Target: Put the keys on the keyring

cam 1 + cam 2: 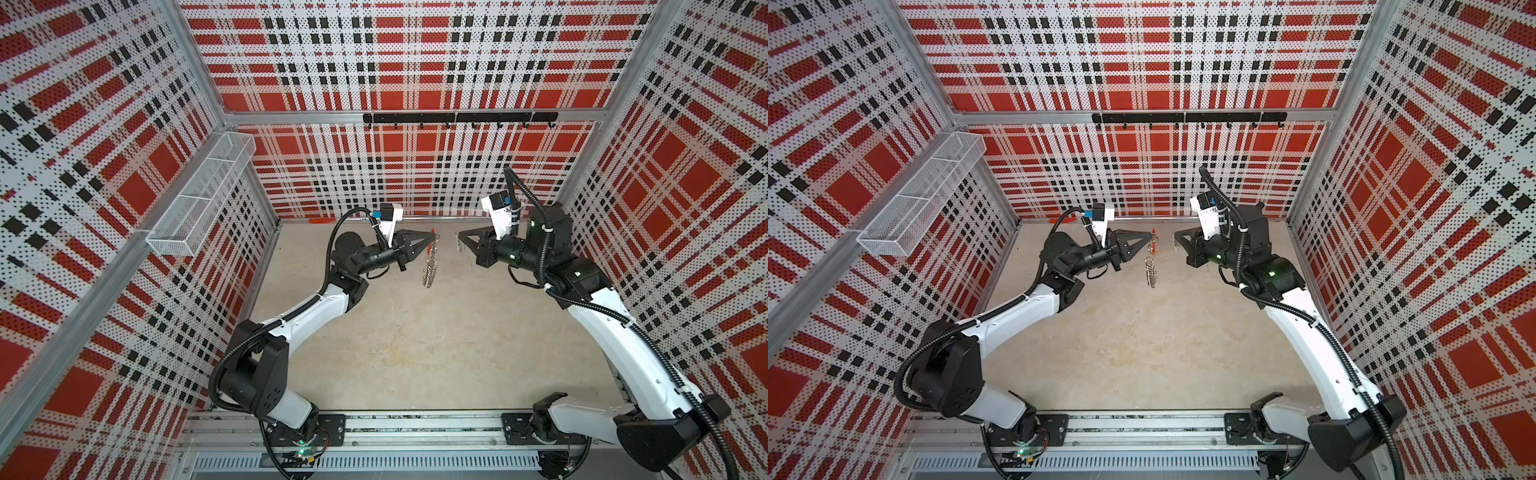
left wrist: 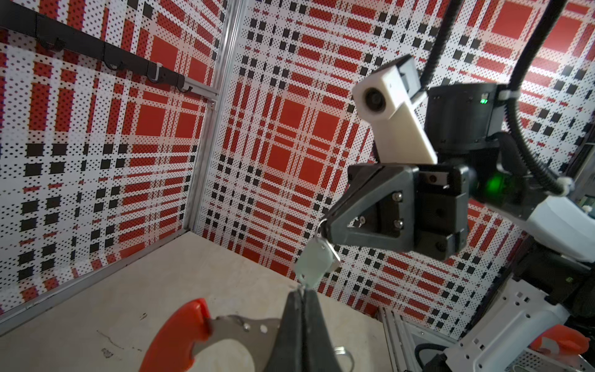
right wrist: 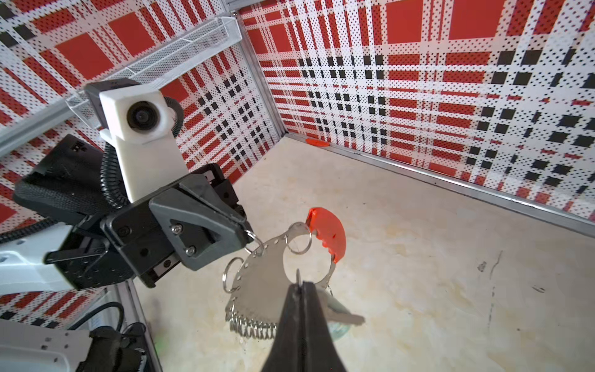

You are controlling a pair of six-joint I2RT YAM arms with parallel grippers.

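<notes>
Right wrist view is showing the left tool (image 3: 248, 237) clamping shut on a small loop of the keyring (image 3: 262, 280), which is hanging above mid-table (image 3: 418, 257). The right tool (image 2: 323, 227), closed, is holding the keys (image 2: 317, 261) near on its right, unjoined. Threading is not yet done.

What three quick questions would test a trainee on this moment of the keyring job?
1. True or false: the keys already hang on the keyring.
2. Which fingers hold the keyring? A) left B) right
3. Fill in: the keyring's plastic segment is ___.
Key: 1 false, the right fingers hold them clear of it. 2 A, the left fingers. 3 red.
</notes>
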